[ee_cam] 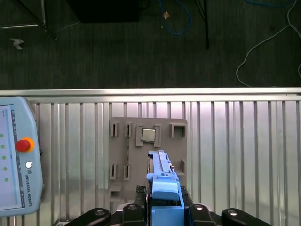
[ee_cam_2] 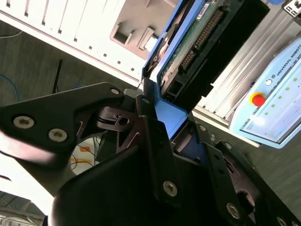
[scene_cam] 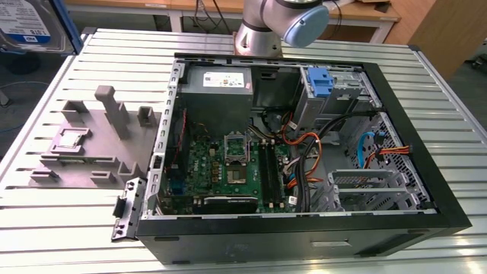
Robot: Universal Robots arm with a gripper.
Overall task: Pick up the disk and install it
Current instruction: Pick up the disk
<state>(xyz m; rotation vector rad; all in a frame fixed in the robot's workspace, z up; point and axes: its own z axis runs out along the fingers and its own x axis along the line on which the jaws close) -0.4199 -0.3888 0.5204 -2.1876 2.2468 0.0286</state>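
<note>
The disk (scene_cam: 27, 25), a silver drive with a white-and-blue label in a blue bracket, hangs in the air at the exterior view's top left, above the table's left edge. In the second wrist view my gripper (ee_cam_2: 162, 110) is shut on the disk (ee_cam_2: 188, 47), its black fingers (ee_cam_2: 150, 127) clamping the blue bracket's end. The green circuit side and connector face the camera. The first wrist view shows the disk (ee_cam: 162, 188) edge-on between the gripper (ee_cam: 164, 209) fingers, high above the grey fixture (ee_cam: 148, 155).
An open computer case (scene_cam: 426, 188) lies on the slatted metal table (scene_cam: 91, 63), with a blue bracket (scene_cam: 320, 83) in its drive bay. The grey fixture (scene_cam: 91, 142) holding a small square chip (scene_cam: 70, 140) sits left of the case. A teach pendant (ee_cam: 16, 160) lies on the table.
</note>
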